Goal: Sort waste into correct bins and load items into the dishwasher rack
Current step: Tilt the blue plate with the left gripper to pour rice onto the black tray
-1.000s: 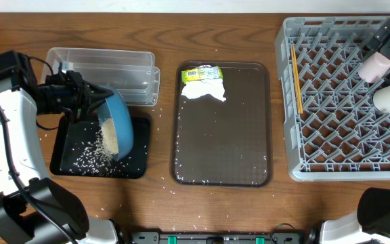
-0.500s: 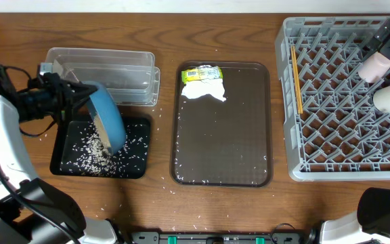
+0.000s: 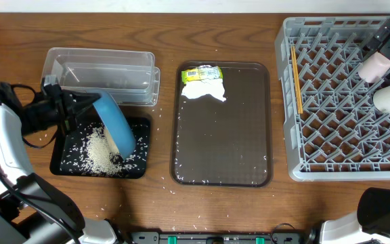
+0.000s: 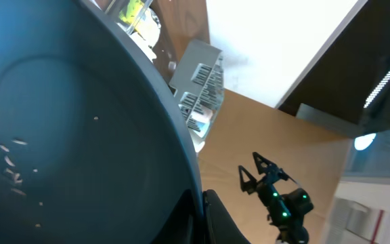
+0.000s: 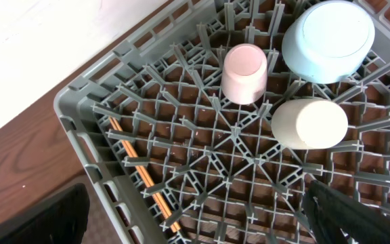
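Note:
My left gripper (image 3: pixel 80 112) is shut on the rim of the blue bowl (image 3: pixel 117 127). It holds the bowl tipped almost on edge over the black tray (image 3: pixel 63 163). A heap of white rice (image 3: pixel 100 152) lies in that tray. In the left wrist view the bowl (image 4: pixel 66 135) fills the left half of the frame with a few grains stuck inside, and my fingers (image 4: pixel 215 217) pinch its rim. My right gripper (image 5: pixel 195 227) is open and empty above the grey rack (image 3: pixel 286 102). The rack holds the pink cup (image 5: pixel 244 73), blue cup (image 5: pixel 327 39), white cup (image 5: pixel 309 123) and chopsticks (image 5: pixel 141 177).
The clear tub (image 3: pixel 103 68) stands behind the black tray. The brown serving tray (image 3: pixel 222 135) in the middle carries the crumpled napkin (image 3: pixel 204 91) and the yellow-green wrapper (image 3: pixel 202 72). Loose rice grains lie on the table around both trays.
My left gripper has tipped the bowl steeper and drawn back to the left. The rice has slid out of the bowl into the black tray. The right arm has not moved.

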{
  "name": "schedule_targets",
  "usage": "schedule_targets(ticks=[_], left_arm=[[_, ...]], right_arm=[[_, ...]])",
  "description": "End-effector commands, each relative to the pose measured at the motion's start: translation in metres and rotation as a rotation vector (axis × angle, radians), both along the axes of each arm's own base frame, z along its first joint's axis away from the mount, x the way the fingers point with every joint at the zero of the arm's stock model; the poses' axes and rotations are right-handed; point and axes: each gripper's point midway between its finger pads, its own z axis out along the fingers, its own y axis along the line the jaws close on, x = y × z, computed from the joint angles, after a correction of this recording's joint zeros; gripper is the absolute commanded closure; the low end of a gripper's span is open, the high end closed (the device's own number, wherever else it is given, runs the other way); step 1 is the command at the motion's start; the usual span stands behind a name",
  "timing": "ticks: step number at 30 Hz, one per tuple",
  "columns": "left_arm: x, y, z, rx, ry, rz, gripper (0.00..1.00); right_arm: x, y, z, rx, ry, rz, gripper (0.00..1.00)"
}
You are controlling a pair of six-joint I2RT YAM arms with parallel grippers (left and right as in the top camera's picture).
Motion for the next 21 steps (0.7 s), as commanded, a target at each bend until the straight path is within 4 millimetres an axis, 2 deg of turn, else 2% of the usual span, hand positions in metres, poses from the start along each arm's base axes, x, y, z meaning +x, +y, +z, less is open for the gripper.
schedule_targets(ticks=[1,7,11,18,21], left_arm=[[-0.001,0.003,0.015,-0.044,-0.082,0.021,0.94],[-0.007,0.013,0.020,-0.090,-0.060,0.066,0.94],[-0.004,0.024,0.025,-0.081,-0.125,0.091,0.94],[-0.013,0.029,0.027,-0.126,-0.071,0.130,0.94],[-0.010,0.034,0.029,-0.121,-0.107,0.138,0.94]], right_arm=[[0.000,-0.002,0.002,0.001,-0.006,-0.017,0.01],[0.000,-0.002,0.002,0.001,-0.006,-0.017,0.01],[0.000,-0.002,0.002,0.001,-0.006,-0.017,0.01],[0.000,-0.002,0.002,0.001,-0.006,-0.017,0.01],[-0.001,-0.002,0.001,0.002,-0.003,-0.017,0.01]])
